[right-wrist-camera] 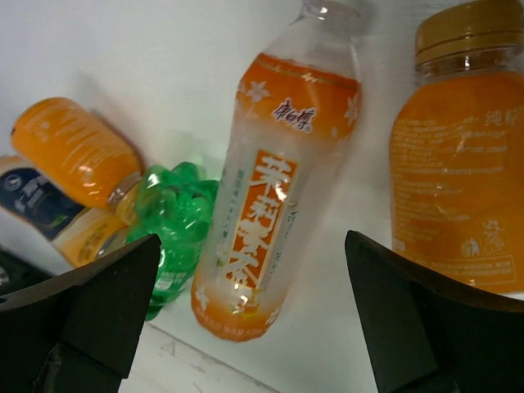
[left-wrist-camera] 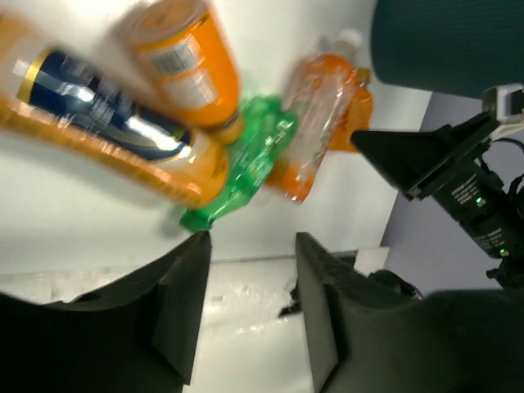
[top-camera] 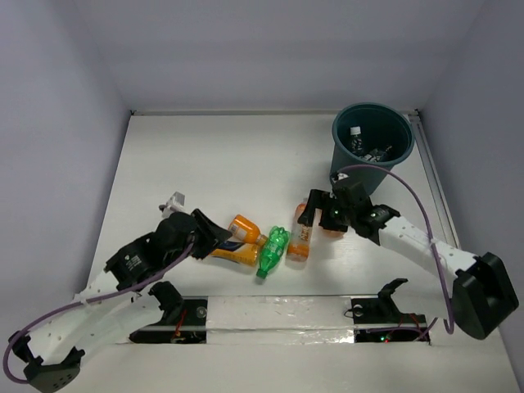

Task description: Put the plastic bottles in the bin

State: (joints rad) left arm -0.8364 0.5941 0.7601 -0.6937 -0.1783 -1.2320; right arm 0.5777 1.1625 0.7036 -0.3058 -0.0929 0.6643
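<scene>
Bright, even light; blurred left-wrist view.

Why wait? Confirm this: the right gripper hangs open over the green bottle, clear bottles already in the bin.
Wrong bottle. The right gripper hangs open over the tall orange bottle, not the green bottle, which lies beside it, as the right wrist view shows. Clear bottles are in the bin.

The bin (top-camera: 345, 160) stands far right on the desk (top-camera: 205, 155), with bottles (top-camera: 357, 137) inside. Other bottles (top-camera: 273, 250) lie clustered nearer, to its left.
</scene>
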